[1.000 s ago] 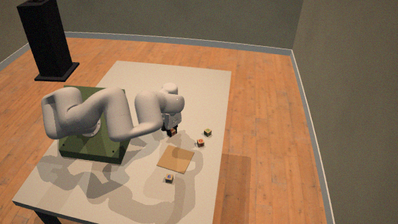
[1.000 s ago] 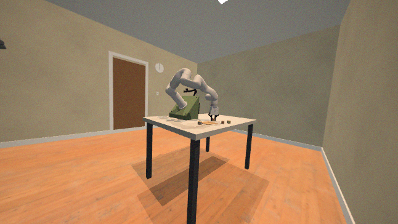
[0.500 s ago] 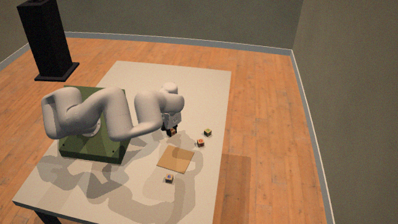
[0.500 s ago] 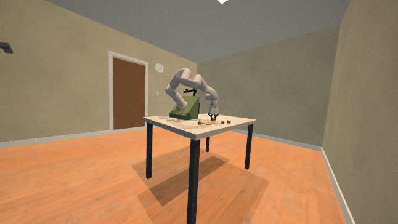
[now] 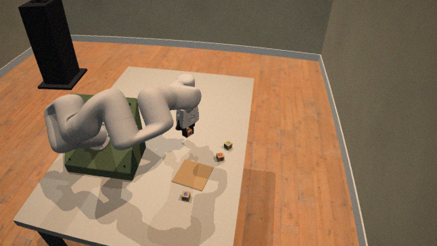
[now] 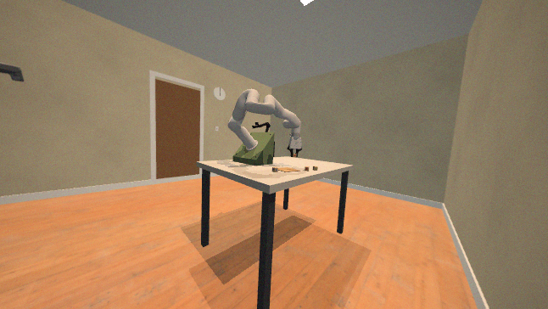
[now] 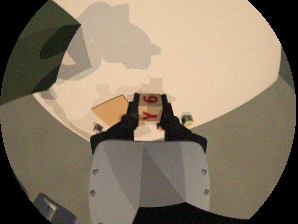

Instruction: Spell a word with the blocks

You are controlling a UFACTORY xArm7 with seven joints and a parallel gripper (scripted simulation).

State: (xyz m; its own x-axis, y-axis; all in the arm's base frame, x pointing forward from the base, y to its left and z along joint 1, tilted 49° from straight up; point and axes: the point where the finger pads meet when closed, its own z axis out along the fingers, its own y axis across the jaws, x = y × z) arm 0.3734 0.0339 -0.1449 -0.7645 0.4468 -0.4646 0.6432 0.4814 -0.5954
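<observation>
The gripper [image 5: 187,130] hangs above the table [image 5: 230,88], its fingers clenched on a block [image 5: 189,131] lifted off the surface. From the wrist view that block [image 7: 150,115] carries red marks; I take the side letter for a Y, though it is too blurred to be sure.

The mat [image 5: 193,175] lies flat, near and a little right of the held block, with nothing on it. Two more blocks sit off to the far right of the mat: one with a red letter [image 5: 220,156], likely the O, and one with a green letter [image 5: 228,145]. A fourth, blue-lettered block [image 5: 185,195] rests just off the mat's near edge.

To do this carry well, I would take the block over to the mat's left end as seen from the base [image 5: 78,162], leaving room for two neighbours beside it. Turn the wrist first so the letter reads upright from the base side. Lower until the block sits flat, well inside the edge, then open, so the mat is not dragged or rucked.
</observation>
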